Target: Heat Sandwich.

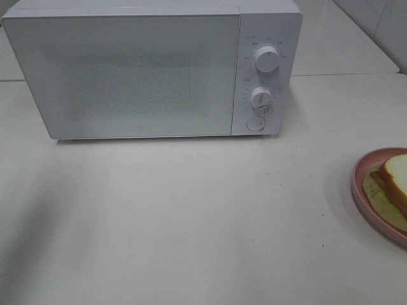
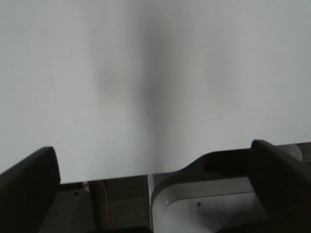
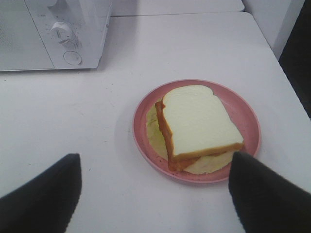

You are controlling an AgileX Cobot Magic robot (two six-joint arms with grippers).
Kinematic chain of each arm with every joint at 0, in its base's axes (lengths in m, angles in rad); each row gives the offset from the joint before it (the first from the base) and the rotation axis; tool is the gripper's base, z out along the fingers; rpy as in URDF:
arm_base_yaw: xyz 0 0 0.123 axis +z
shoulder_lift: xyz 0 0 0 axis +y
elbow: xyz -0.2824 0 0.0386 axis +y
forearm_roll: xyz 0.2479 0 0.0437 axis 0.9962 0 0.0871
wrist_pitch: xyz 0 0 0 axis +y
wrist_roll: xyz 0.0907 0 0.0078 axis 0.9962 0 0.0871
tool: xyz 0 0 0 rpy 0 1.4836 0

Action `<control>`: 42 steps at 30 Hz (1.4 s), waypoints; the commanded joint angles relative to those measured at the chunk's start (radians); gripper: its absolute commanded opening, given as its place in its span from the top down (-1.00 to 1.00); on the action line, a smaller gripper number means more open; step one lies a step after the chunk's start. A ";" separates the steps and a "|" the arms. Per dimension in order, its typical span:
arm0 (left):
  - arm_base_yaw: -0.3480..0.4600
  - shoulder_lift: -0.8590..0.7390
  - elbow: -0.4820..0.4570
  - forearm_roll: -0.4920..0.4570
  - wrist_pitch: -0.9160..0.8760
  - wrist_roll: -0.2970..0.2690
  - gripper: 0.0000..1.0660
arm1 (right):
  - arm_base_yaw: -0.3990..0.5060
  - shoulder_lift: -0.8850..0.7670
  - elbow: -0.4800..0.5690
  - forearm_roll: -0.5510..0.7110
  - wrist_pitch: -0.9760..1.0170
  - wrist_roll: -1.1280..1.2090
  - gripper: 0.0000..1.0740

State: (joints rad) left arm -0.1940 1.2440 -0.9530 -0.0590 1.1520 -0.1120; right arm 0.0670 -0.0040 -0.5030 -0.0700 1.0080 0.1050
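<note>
Sitting on a round pink plate at the right edge of the white worktop, the white-bread sandwich with orange-red filling is well apart from the white microwave, door shut. Right hand hovers spread wide near it, holding nothing; left hand gapes wide too, empty.
</note>
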 commanded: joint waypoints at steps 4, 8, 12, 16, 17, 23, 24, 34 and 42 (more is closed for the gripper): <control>0.086 -0.171 0.007 0.071 0.159 -0.002 -0.84 | -0.004 -0.027 0.002 0.000 -0.014 -0.008 -0.41; 0.086 -0.277 0.063 0.094 0.149 -0.001 -0.84 | -0.004 -0.027 0.002 0.000 -0.014 -0.008 -0.41; 0.086 -0.370 0.127 0.095 0.134 0.000 -0.84 | -0.004 -0.027 0.002 0.000 -0.014 -0.008 -0.41; 0.086 -0.482 0.215 0.095 0.102 0.020 -0.84 | -0.004 -0.027 0.002 0.000 -0.014 -0.008 -0.41; 0.086 -0.545 0.257 0.091 0.076 0.028 -0.83 | -0.004 -0.027 0.002 0.000 -0.014 -0.008 -0.41; 0.086 -0.677 0.337 0.080 0.036 0.070 -0.83 | -0.004 -0.027 0.002 0.000 -0.014 -0.008 -0.41; 0.086 -0.701 0.353 0.074 0.030 0.081 -0.83 | -0.004 -0.027 0.002 0.000 -0.014 -0.008 -0.41; 0.086 -0.868 0.399 -0.039 0.000 0.204 -0.83 | -0.004 -0.027 0.002 0.000 -0.014 -0.008 -0.41; 0.084 -0.963 0.436 -0.056 -0.075 0.196 -0.83 | -0.004 -0.027 0.002 0.000 -0.014 -0.008 -0.41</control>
State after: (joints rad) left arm -0.1090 0.2950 -0.5220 -0.1040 1.0960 0.0850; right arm 0.0670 -0.0040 -0.5030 -0.0700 1.0080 0.1050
